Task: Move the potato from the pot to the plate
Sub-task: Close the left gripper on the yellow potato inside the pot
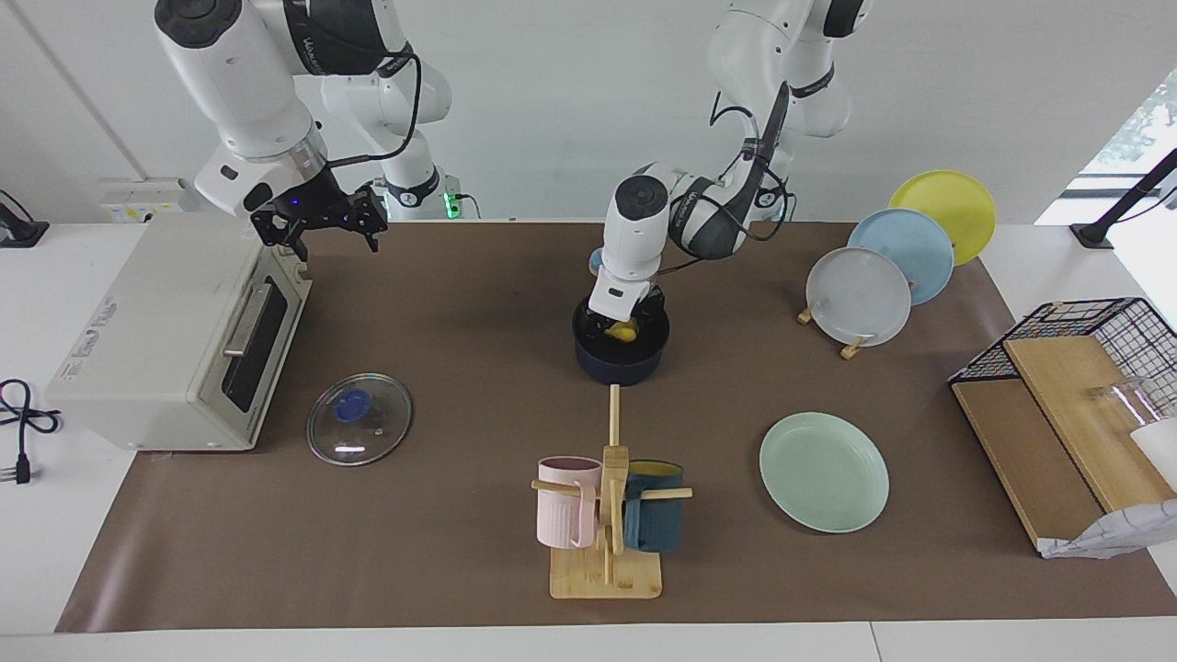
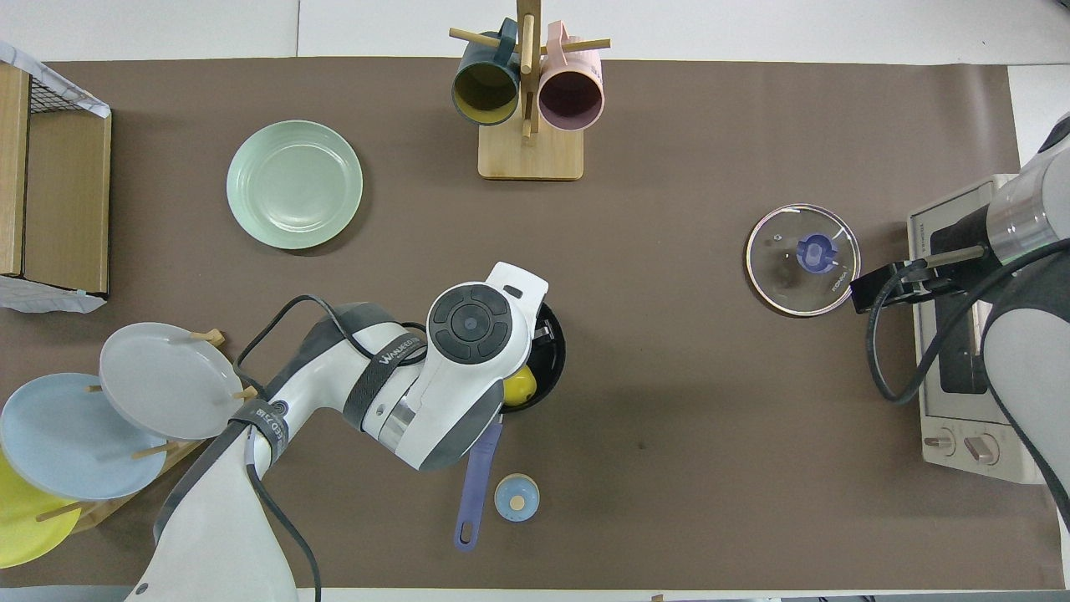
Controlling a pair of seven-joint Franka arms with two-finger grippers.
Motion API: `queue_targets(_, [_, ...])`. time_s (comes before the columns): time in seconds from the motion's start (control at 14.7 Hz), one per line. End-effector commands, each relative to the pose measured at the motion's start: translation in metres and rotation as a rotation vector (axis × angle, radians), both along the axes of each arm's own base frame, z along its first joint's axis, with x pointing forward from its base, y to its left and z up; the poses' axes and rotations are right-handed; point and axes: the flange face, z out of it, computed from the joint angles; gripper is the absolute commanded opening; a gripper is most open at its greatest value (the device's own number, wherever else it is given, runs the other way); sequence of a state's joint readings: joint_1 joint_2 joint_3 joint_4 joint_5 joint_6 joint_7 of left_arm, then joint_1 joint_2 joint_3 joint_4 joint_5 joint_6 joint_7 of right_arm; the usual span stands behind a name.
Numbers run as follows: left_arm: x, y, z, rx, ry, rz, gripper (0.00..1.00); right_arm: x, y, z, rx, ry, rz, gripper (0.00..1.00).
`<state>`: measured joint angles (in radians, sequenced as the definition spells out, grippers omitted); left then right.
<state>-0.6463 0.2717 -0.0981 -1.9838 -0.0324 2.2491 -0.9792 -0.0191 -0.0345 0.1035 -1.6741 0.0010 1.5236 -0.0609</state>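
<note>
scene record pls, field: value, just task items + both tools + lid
potato: in the pot, yellow, partly covered by the left tool
pot: mid-table, lid off, handle pointing toward the robots
plate: mint green, bare, farther from the robots than the pot, toward the left arm's end
left tool: down inside the pot at the potato
right tool: open, raised over the toaster oven corner, holding nothing
glass lid: flat on the mat in front of the toaster oven

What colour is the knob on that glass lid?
Blue; the knob shows best in the overhead view.
</note>
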Motion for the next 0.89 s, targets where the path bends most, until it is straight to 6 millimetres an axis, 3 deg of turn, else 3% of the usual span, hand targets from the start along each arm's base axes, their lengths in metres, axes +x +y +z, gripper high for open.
queue_targets(0.0, [-0.0037,0.0054,0.0015,0.011,0.009,-0.02,0.75,-0.0004,0.0015,-0.0045,-0.003,0.016,-0.016,1.0])
queue_targets(0.48, [-0.001,0.0114,0.002,0.022,0.022,-0.033,0.27,0.0061,-0.0039,-0.007,-0.005,0.015,-0.027,1.0])
queue_targets(0.54, [-0.0008,0.0112,0.0025,0.022,0.022,-0.033,0.29,0.0047,-0.0019,-0.0067,-0.017,0.02,-0.021,1.0])
queue_targets(0.61, [-0.0016,0.0108,0.002,0.022,0.023,-0.033,0.54,0.0037,-0.0012,-0.0058,-0.019,0.019,-0.02,1.0])
queue_targets(0.75, [-0.002,0.0122,0.0016,0.027,0.028,-0.03,0.73,0.0023,-0.0019,-0.0054,-0.018,0.019,-0.021,1.0])
queue_targets(0.82, [-0.0034,0.0121,0.0024,0.029,0.031,-0.034,0.95,0.0018,-0.0011,-0.0059,-0.018,0.019,-0.02,1.0])
